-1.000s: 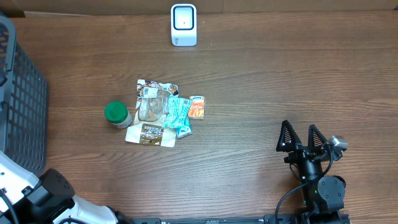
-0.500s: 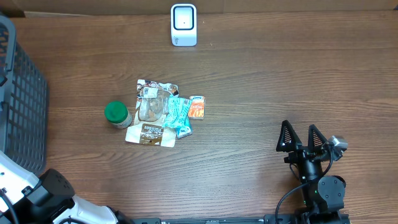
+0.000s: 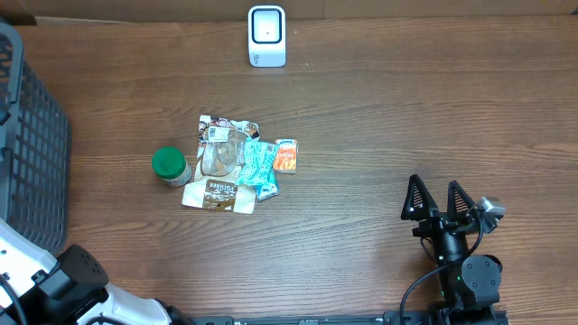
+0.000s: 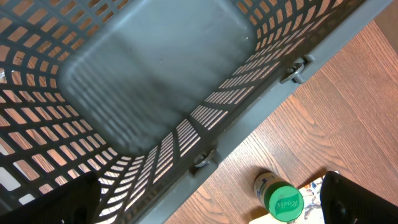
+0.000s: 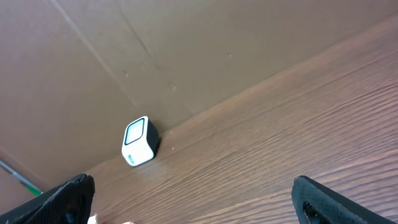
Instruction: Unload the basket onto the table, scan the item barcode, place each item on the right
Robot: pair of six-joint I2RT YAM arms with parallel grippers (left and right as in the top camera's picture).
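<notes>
Well, the items: a loose heap of packets (image 3: 237,167) sits left of centre on the wooden table (image 3: 379,117), and neither arm is gripping it.
Top of heap: a clear pouch (image 3: 221,155) lies over a printed sachet (image 3: 209,125), with a teal packet (image 3: 260,168) overlapping on the right.
Right edge: an orange packet (image 3: 286,156) is tucked just beside the teal one.
Near edge: a brown pouch (image 3: 218,196) lies flat, label up.
Left of heap: a green-lidded jar (image 3: 170,166) stands upright, very close to the pouches; whether it touches them I cannot tell.
Far edge: the white scanner (image 3: 266,36) stands on the table, well apart from the heap, its dark-framed face showing from above.
Left side: a dark grey mesh basket (image 3: 32,153) sits at the table's edge.
Left arm: the left gripper (image 4: 209,180) hangs above the basket's rim, jaws spread wide with nothing between them; the jar peeks in at the bottom of its wrist view.
Right arm: the right gripper (image 3: 435,184) sits at the near right of the table, well apart from the heap, fingers splayed and holding nothing, pointing toward the far edge with the scanner in its wrist view.
</notes>
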